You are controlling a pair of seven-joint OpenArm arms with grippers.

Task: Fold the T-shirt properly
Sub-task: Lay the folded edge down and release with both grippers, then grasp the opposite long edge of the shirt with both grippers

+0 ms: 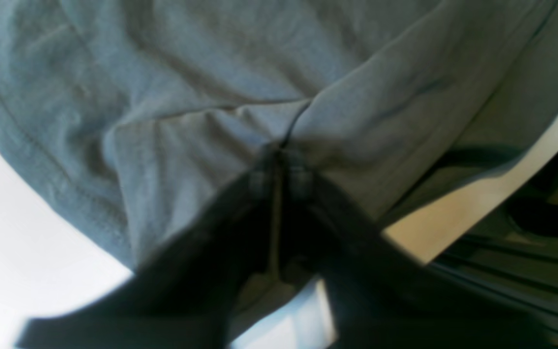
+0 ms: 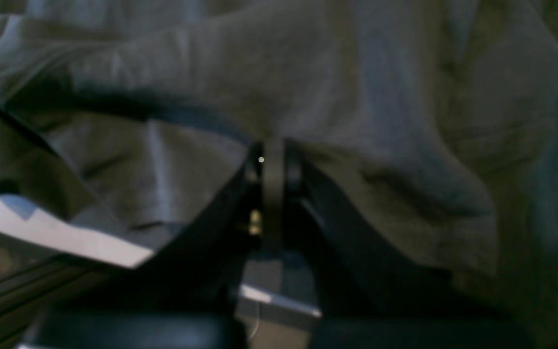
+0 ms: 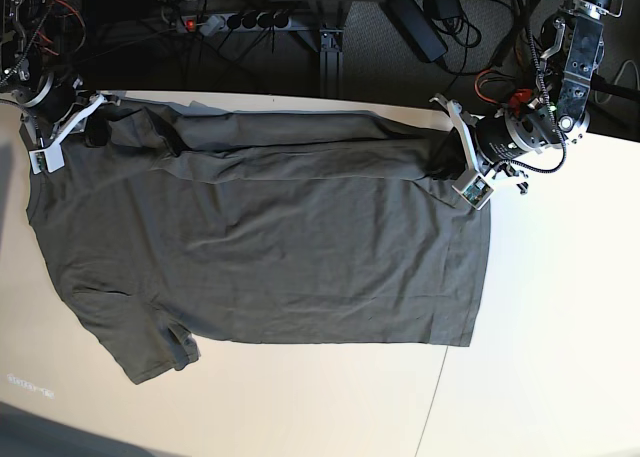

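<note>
Your left gripper [image 1: 279, 167] pinches the dark grey-olive thin cotton T-shirt [image 3: 270, 247] at its fingertips. Your right gripper [image 2: 273, 155] is clamped on fabric bunched just ahead of it.

T-shirt [image 3: 270, 247]: thin matt cotton-like knit, creased | table [image 3: 540, 357]: smooth pale matt | left gripper [image 1: 281, 167]: matt black plastic

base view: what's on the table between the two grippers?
Only the T-shirt: its folded-over top edge runs from the right gripper to the left gripper, both shut on it. Nothing else shows there in base view.
</note>
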